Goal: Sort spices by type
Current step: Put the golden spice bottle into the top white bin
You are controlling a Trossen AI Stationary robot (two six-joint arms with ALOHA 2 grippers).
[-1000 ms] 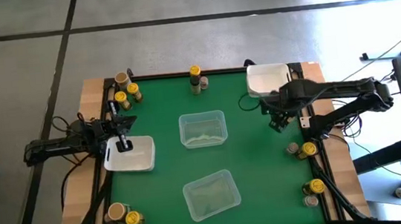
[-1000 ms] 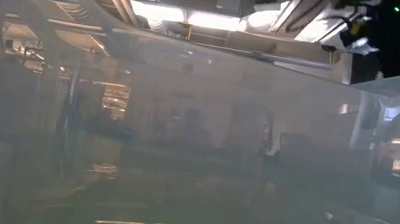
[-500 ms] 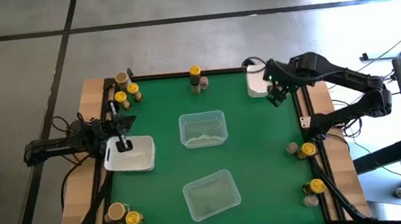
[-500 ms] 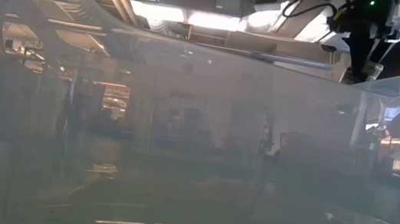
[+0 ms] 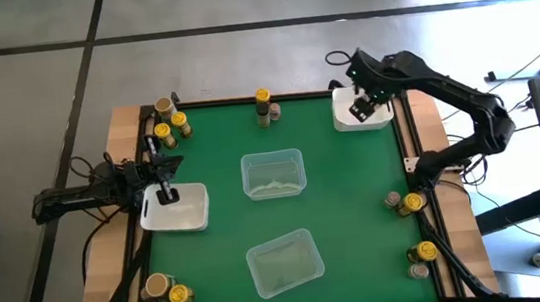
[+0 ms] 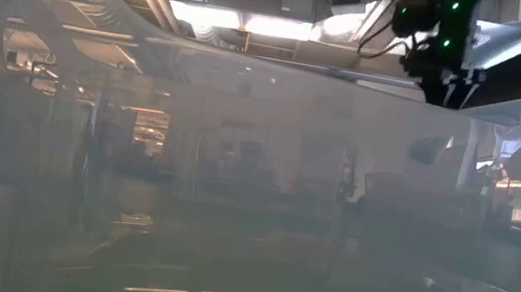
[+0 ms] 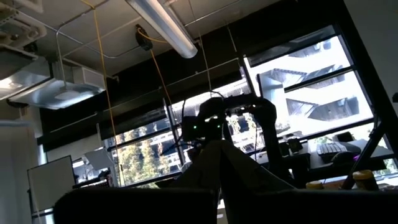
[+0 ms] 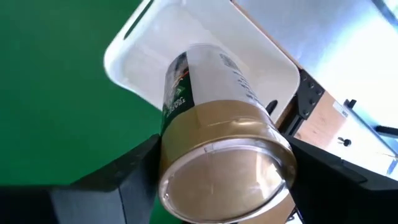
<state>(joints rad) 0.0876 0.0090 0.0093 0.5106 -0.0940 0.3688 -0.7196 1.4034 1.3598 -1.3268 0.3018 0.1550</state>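
My right gripper [image 5: 359, 109] hangs over the white tray [image 5: 345, 121] at the table's far right corner, holding a spice jar [image 8: 211, 93] with a tan lid and a printed label. In the right wrist view this tray [image 8: 155, 37] lies just beyond the jar. Other spice jars stand in small groups: far left [image 5: 168, 121], far middle [image 5: 263, 106], right edge [image 5: 406, 200], near right [image 5: 422, 253] and near left [image 5: 167, 289]. My left gripper [image 5: 166, 190] waits over the second white tray [image 5: 191, 212], fingers shut. My right gripper pinches the jar between its two fingers [image 8: 134, 168], one on each side of the tan lid end [image 8: 224, 168]. The jar is lifted clear above the tray. Its lid faces the wrist camera and its base points away toward the tray.
Two clear plastic tubs sit on the green mat, one mid-table [image 5: 272, 173] and one nearer [image 5: 284, 260]. The nearer tub's wall [image 6: 234, 193] fills the low view, with my right arm [image 6: 446, 39] showing above it. Wooden strips border the mat left and right.
My right arm has swung from the table's right-middle area up and toward the far edge, and now stands over the far right white tray with the jar in its fingers. The left arm has kept still.
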